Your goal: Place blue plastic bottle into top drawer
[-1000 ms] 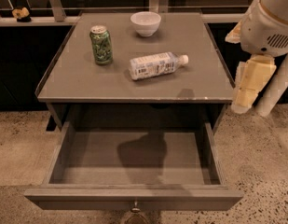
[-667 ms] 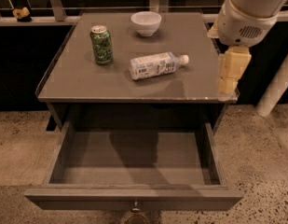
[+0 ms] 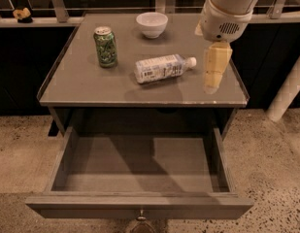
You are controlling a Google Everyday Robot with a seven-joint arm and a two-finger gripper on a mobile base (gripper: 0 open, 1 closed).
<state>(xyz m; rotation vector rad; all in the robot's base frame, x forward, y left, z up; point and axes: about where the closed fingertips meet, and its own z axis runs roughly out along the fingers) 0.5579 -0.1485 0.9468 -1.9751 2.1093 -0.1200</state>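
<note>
While the blue plastic bottle (image 3: 161, 68) lay on its side, its cap (image 3: 191, 61) pointed at the empty tool (image 3: 212, 84) nearby; tool aperture not discernible.

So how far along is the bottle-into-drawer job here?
Done: the top drawer stands open, nothing inside. In hand: the gripper hovers beside the blue plastic bottle, right of its cap, holding nothing. Left: grasp the bottle, lying on the tabletop, and place it in.

- The gripper (image 3: 212, 84) has moved left, from outside the table (image 3: 86, 89) to over its right side.
- It now hangs near the cap of the blue plastic bottle (image 3: 161, 68).
</note>
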